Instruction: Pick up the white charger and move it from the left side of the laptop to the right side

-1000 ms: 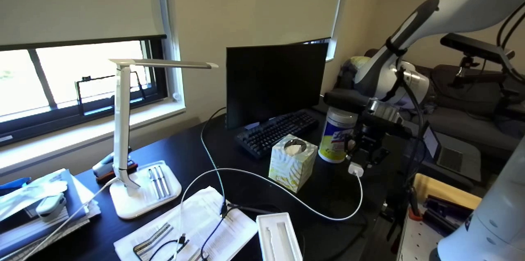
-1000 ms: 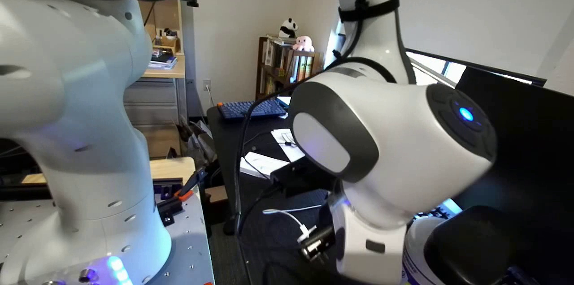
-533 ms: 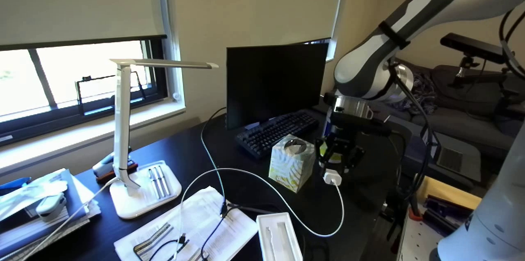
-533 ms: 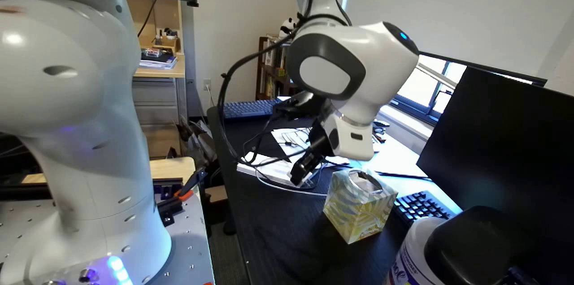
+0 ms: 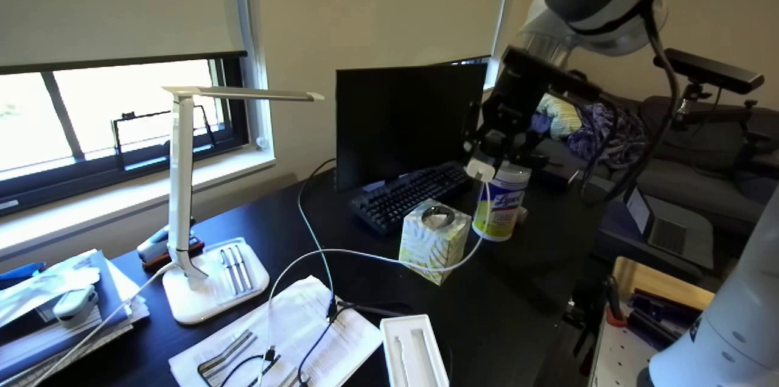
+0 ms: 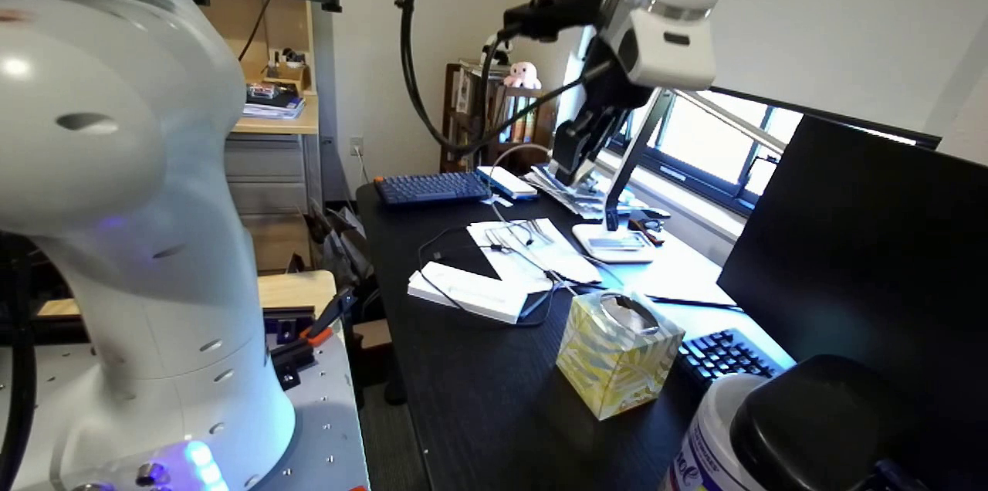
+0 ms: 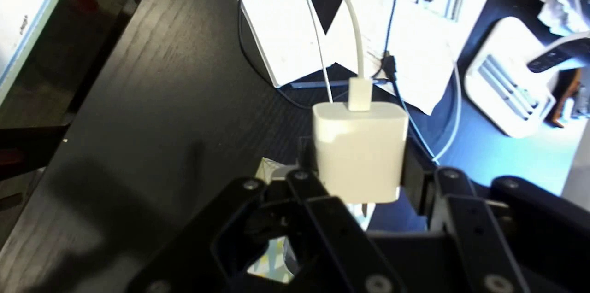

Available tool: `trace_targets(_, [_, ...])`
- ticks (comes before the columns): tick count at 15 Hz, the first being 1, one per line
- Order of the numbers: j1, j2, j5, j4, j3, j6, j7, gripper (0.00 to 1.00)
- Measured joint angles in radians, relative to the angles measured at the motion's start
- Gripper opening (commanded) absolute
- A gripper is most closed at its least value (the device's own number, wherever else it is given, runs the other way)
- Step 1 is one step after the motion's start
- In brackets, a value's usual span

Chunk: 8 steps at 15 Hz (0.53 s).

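One white charger (image 7: 359,150) in the pinch of the gripper (image 7: 362,166); both above the black desk (image 6: 478,398)

The charger (image 7: 362,155) is cased in smooth white plastic with a soft sheen, and its cable (image 7: 356,30) is sheathed likewise. The fingers (image 7: 474,237) are finished in dull black, set with shiny metal screws (image 7: 451,173). The counter (image 7: 175,72) is surfaced in matt black with visible wood grain. In an exterior view, a glossy white lamp (image 5: 181,180) is seen at left, matt printed paper (image 5: 304,314) at near left, and a smooth dark screen (image 5: 408,125) at the far side. The tissue box (image 5: 420,238) is made of printed card. At far right, a sofa (image 5: 675,168) is covered in matt cloth. The arm (image 6: 116,128) is cased in glossy white, banded with polished metal.
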Motion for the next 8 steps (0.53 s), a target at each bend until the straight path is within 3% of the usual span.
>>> trace_targets(1, [-0.017, -0.037, 0.000, 0.018, -0.016, -0.037, 0.000, 0.47])
trace_targets(3, [-0.041, -0.090, 0.001, 0.045, -0.047, -0.107, 0.000, 0.47])
trace_targets(7, [-0.047, -0.110, 0.001, 0.046, -0.056, -0.122, 0.000, 0.47])
trace_targets(8, [-0.047, -0.108, 0.001, 0.046, -0.056, -0.122, 0.000, 0.22])
